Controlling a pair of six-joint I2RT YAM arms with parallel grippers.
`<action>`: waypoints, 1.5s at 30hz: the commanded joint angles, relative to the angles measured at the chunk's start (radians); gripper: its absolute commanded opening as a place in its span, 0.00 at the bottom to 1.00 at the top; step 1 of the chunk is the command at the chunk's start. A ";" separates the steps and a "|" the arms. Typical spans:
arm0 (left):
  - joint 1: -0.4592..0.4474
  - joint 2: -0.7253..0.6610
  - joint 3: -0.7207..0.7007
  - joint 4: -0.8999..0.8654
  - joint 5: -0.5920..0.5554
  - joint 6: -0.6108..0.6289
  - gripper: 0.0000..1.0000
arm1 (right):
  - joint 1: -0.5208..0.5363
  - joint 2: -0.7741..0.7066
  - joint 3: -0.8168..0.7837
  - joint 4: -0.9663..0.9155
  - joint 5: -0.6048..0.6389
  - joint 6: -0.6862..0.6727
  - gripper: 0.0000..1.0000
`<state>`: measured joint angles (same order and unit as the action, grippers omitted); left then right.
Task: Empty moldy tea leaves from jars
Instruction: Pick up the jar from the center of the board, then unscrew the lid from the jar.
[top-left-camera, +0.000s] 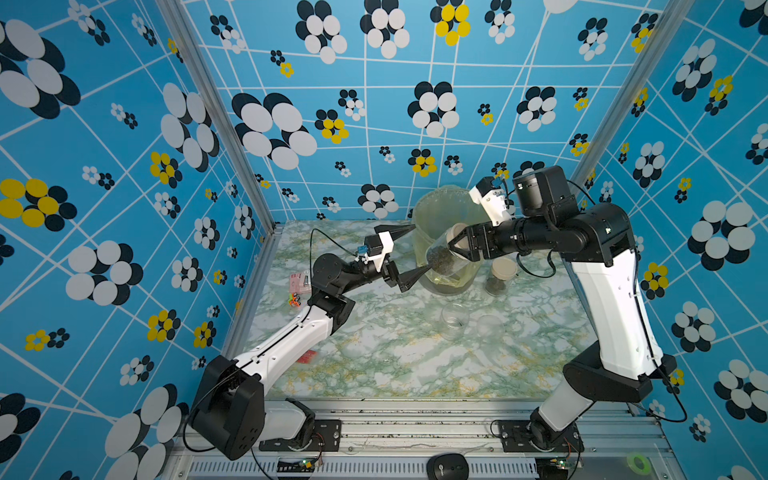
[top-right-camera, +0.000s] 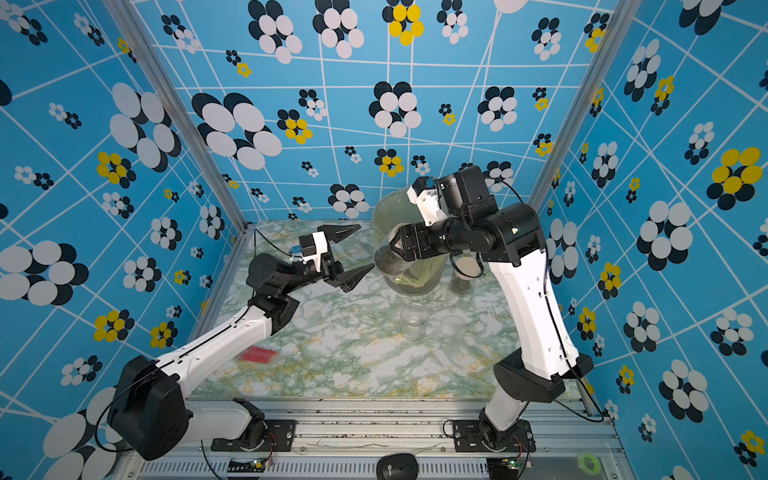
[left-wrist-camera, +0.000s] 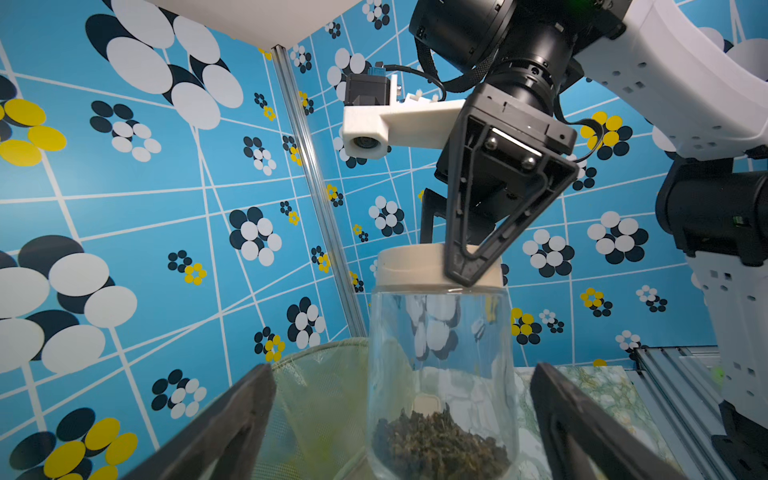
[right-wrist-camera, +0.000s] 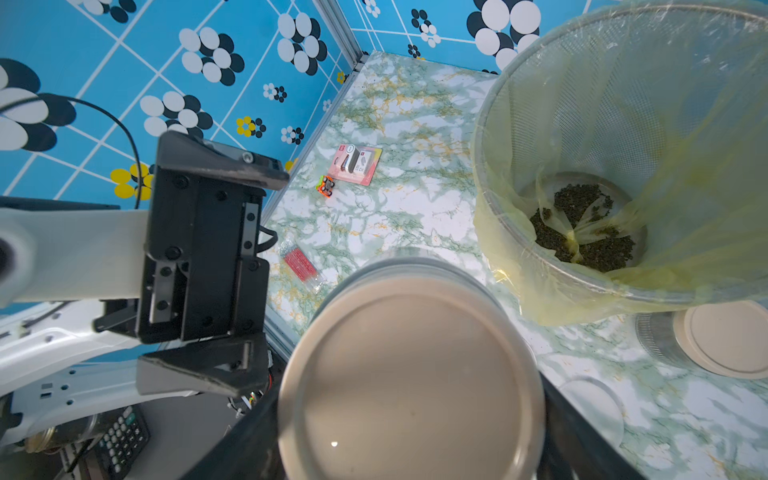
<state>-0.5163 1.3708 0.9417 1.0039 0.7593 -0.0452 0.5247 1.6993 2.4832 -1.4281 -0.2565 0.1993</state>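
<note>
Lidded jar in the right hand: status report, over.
Right hand shut on lid, jar aloft beside bin. Left hand open, short of jar base. Tea leaves inside, lid on. Nothing blocking.

You see the jar (left-wrist-camera: 440, 365) with clear, glossy, smooth walls; whether glass or plastic, you cannot tell. Its lid (left-wrist-camera: 411, 266) looks like matt beige plastic. The tea leaves (left-wrist-camera: 440, 449) look dry, rough and crumbly. The bin (right-wrist-camera: 602, 83) is fine metal mesh, lined with a thin, crinkled, translucent yellow plastic bag (right-wrist-camera: 706, 199). Your table (top-left-camera: 395, 365) has a smooth marble-print top. On the left gripper (top-left-camera: 419, 248) the fingers (top-left-camera: 409, 279) are matt black plastic.
</note>
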 joint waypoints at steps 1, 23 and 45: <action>-0.013 0.062 0.016 0.114 0.041 -0.016 0.99 | -0.029 0.013 0.055 0.067 -0.115 0.039 0.44; -0.019 0.306 0.237 0.128 0.090 -0.050 0.98 | -0.075 0.076 0.079 0.163 -0.297 0.103 0.43; -0.028 0.275 0.252 0.008 0.090 0.068 0.48 | -0.076 0.036 -0.052 0.231 -0.316 0.098 0.84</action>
<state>-0.5297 1.6741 1.1744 1.0336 0.8555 -0.0505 0.4347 1.7588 2.4477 -1.2694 -0.4847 0.2901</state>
